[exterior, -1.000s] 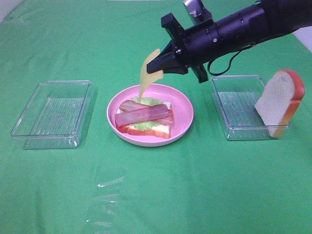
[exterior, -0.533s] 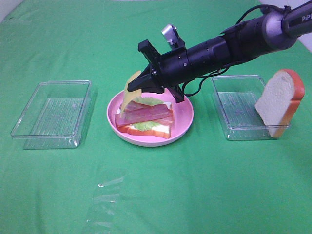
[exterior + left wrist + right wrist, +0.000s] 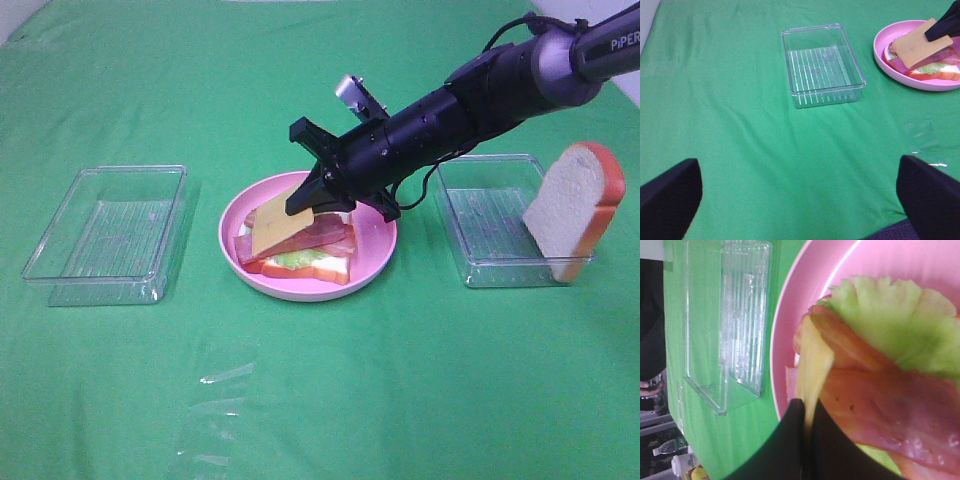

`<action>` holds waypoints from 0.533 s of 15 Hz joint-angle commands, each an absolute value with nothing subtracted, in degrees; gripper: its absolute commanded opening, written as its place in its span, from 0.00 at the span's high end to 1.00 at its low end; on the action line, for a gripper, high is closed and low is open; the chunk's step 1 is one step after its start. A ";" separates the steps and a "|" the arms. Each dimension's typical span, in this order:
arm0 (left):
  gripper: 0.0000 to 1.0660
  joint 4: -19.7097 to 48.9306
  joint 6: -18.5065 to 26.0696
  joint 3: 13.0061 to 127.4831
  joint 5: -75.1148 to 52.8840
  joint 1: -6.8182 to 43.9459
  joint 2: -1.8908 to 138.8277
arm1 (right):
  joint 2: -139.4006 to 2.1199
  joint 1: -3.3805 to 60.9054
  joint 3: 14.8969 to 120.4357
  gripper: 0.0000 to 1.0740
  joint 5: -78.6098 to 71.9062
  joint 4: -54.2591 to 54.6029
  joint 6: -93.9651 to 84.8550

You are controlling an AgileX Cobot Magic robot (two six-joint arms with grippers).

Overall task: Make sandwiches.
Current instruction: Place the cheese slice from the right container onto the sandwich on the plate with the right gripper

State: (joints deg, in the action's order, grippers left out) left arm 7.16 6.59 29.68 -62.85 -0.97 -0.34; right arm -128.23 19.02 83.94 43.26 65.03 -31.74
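The sandwich [image 3: 300,248] lies on the round pink plate [image 3: 372,240]: a bread slice at the bottom, green lettuce, two bacon strips. My right gripper [image 3: 305,198] is shut on a yellow cheese square [image 3: 283,222] and holds it slanted, resting on the bacon. The right wrist view shows the cheese [image 3: 811,367] edge-on between the fingers, over the bacon [image 3: 880,400] and lettuce [image 3: 890,320]. A second bread slice [image 3: 574,208] leans upright in the right clear tray [image 3: 490,215]. My left gripper [image 3: 790,200] is open, well apart from the plate [image 3: 885,60].
An empty clear tray [image 3: 110,232] stands left of the plate; it also shows in the left wrist view [image 3: 821,64]. A clear plastic sheet [image 3: 215,415] lies on the green cloth at the front.
My right gripper has come down and to the left from above the plate, and the cheese, which hung upright, now lies slanted on the bacon.
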 commanded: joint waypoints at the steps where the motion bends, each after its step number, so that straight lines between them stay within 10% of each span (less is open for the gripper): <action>1: 0.08 7.39 6.07 29.74 -61.99 -1.03 -1.60 | -128.29 19.02 84.22 0.96 43.09 62.68 -30.71; 4: 0.08 7.39 6.07 29.74 -61.99 -1.03 -1.60 | -127.14 19.02 84.22 0.77 42.34 61.48 -30.71; 8: 0.08 7.39 6.07 29.74 -61.99 -1.03 -1.60 | -122.44 19.02 84.22 0.20 39.88 51.11 -26.99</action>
